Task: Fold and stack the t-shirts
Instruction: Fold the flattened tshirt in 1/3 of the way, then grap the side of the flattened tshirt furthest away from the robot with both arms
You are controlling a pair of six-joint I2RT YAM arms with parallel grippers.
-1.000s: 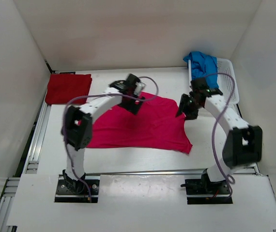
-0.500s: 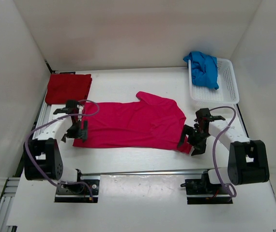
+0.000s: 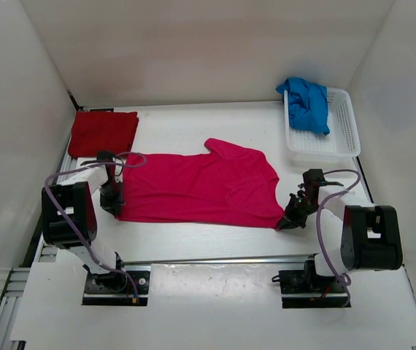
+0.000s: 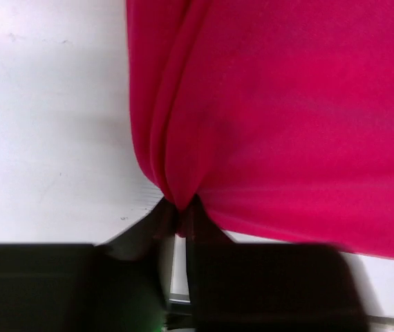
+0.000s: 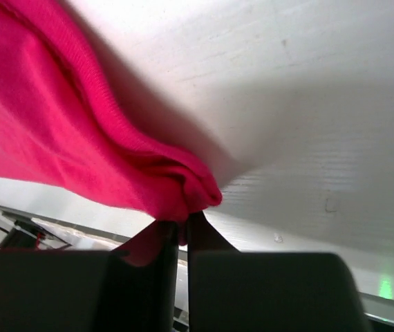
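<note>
The pink-magenta t-shirt (image 3: 201, 188) lies spread flat across the middle of the table. My left gripper (image 3: 113, 204) is shut on its near left corner, where the cloth (image 4: 266, 104) bunches between the jaws. At the near right corner my right gripper (image 3: 287, 221) pinches a fold of the same shirt (image 5: 66, 138). A dark red t-shirt (image 3: 103, 133) lies folded at the far left. The blue t-shirt (image 3: 307, 102) is crumpled over the far edge of the basket.
A white mesh basket (image 3: 333, 138) stands at the far right. Metal rails (image 3: 55, 197) run along the table's left edge. White walls close in the table on three sides.
Both arms have swung down from the shirt's far edge to its near corners. Both grippers were open half a second ago and have now closed on the pink shirt.
</note>
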